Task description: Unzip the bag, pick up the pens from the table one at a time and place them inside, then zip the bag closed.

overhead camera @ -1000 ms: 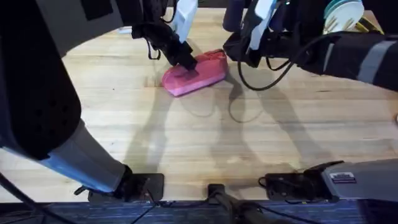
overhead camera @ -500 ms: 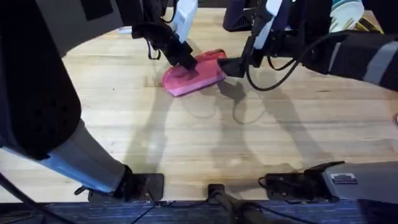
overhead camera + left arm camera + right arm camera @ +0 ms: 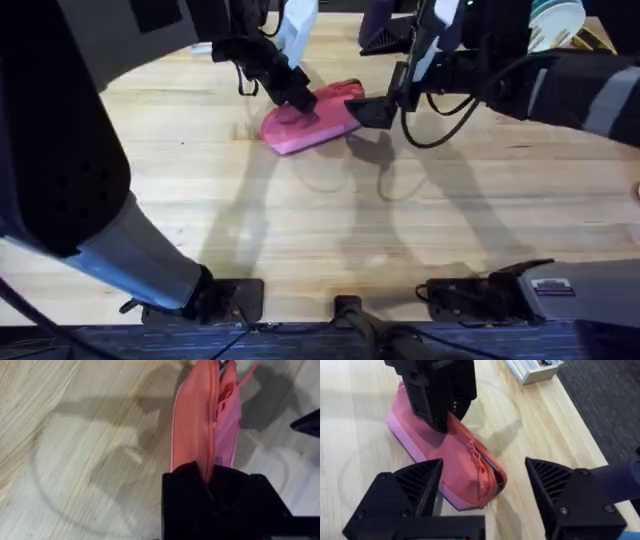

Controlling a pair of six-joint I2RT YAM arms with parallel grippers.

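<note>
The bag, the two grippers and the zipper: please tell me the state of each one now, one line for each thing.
bag: lying on the table, pinched at one end by the left gripper.
zipper: mostly closed, with a small gap at the end nearest the right gripper.
left gripper: shut on the bag's top seam.
right gripper: open, its fingers on either side of the bag's free end, holding nothing.

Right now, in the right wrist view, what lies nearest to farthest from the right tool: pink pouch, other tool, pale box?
1. Pink fabric pouch, just ahead of the open right tool.
2. Black left tool, clamped on the pouch's far end.
3. Pale shallow box, beyond both, at the edge of the wooden table.
</note>
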